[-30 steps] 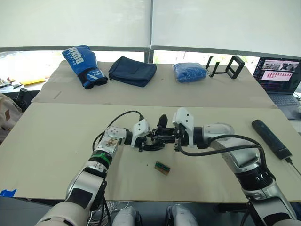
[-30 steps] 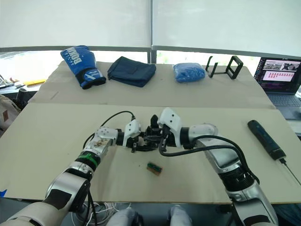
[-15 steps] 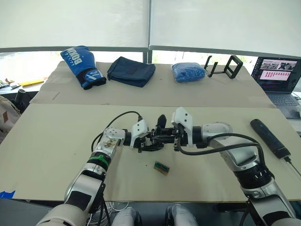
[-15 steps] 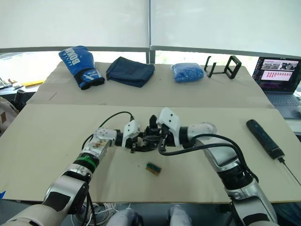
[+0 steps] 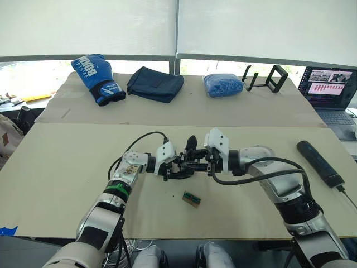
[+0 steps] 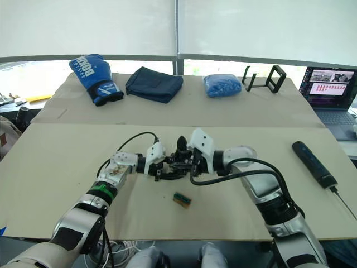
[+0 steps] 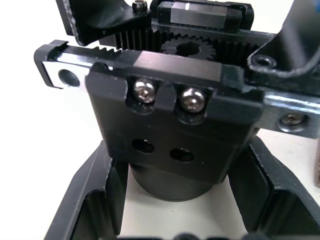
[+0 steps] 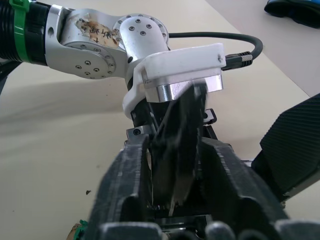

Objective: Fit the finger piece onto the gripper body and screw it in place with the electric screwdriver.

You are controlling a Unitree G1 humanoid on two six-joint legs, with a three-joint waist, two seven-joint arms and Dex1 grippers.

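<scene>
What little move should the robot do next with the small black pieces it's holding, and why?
Probably open the right gripper further and back it away, leaving the small black tapered finger piece on the black toothed gripper body held by the left gripper. The long black electric screwdriver lies on the table, so freeing the right gripper comes first.
</scene>
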